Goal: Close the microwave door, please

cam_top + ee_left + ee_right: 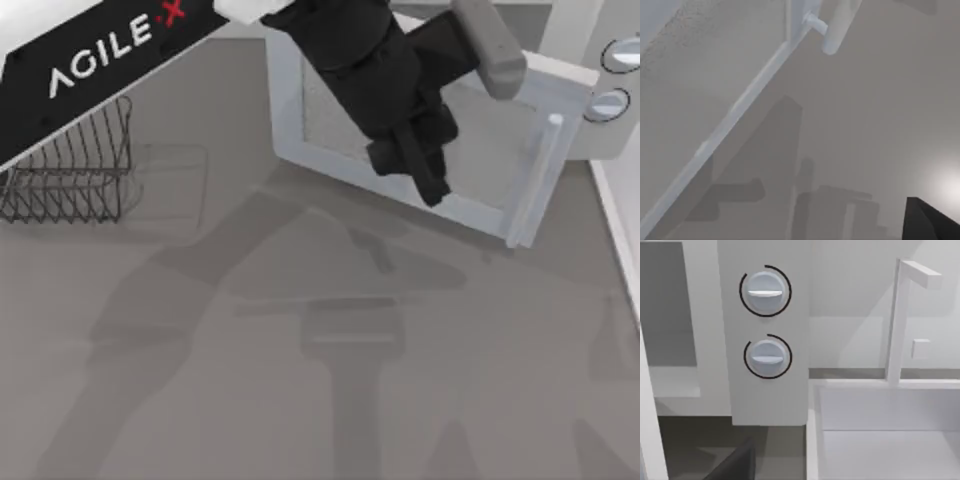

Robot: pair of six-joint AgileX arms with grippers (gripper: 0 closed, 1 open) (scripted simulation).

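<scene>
From above, the grey table (300, 400) carries long arm shadows, with a dark wire rack (75, 165) near its left edge. The microwave door (490, 135) stands swung open at the upper right, its long edge slanting from upper left down to lower right and its pale bar handle (540, 180) at the free right end. The microwave (615, 60) sits at the far right edge with its grey knobs (610, 102). The left gripper (425, 178) hangs over the door's speckled window; whether its fingers are parted or closed I cannot tell. The left wrist view adds the door's lower frame edge (740, 107) running diagonally over the table (880, 100) and the handle's end (835, 37) on its peg. The right wrist view shows the knob panel (767, 340) face on, two round knobs (765, 290) stacked, and beside it a white sink basin (880, 410) with a faucet (900, 315).
</scene>
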